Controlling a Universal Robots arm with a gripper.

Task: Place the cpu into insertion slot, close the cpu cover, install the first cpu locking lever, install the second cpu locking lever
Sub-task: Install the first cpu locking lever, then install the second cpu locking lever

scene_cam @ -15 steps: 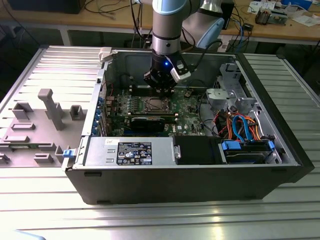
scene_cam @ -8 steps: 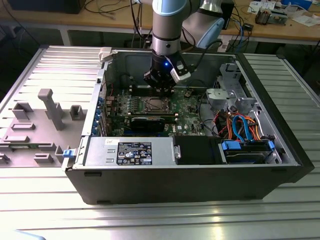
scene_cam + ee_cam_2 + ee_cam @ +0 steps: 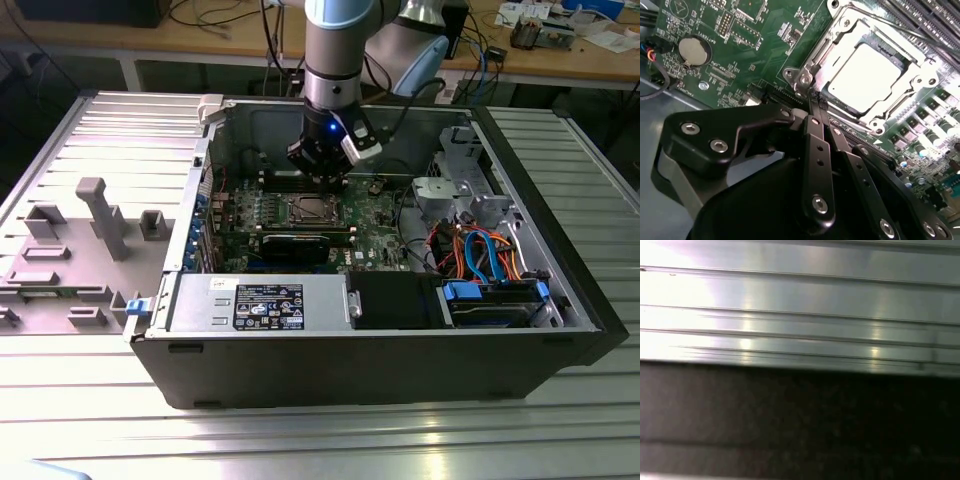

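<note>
In the second wrist view the cpu [image 3: 864, 75] lies flat in the insertion slot [image 3: 307, 210] on the green motherboard, its silver top showing. The cpu cover [image 3: 841, 31], a grey metal frame, lies down around it. A thin wire locking lever [image 3: 900, 31] runs along the frame's far side. My gripper [image 3: 813, 102] is shut, its black fingers [image 3: 818, 145] pressed together with their tips at the socket's near corner. I cannot tell whether they touch a lever there. In the exterior view the gripper [image 3: 322, 172] hangs inside the open case, just behind the socket.
A round coin battery [image 3: 694, 50] sits on the board beside the socket. The case holds a power supply [image 3: 260, 300] at the front, and a drive cage with coloured cables [image 3: 490, 262] on the exterior view's right. Grey fixture blocks [image 3: 100, 215] stand outside the case.
</note>
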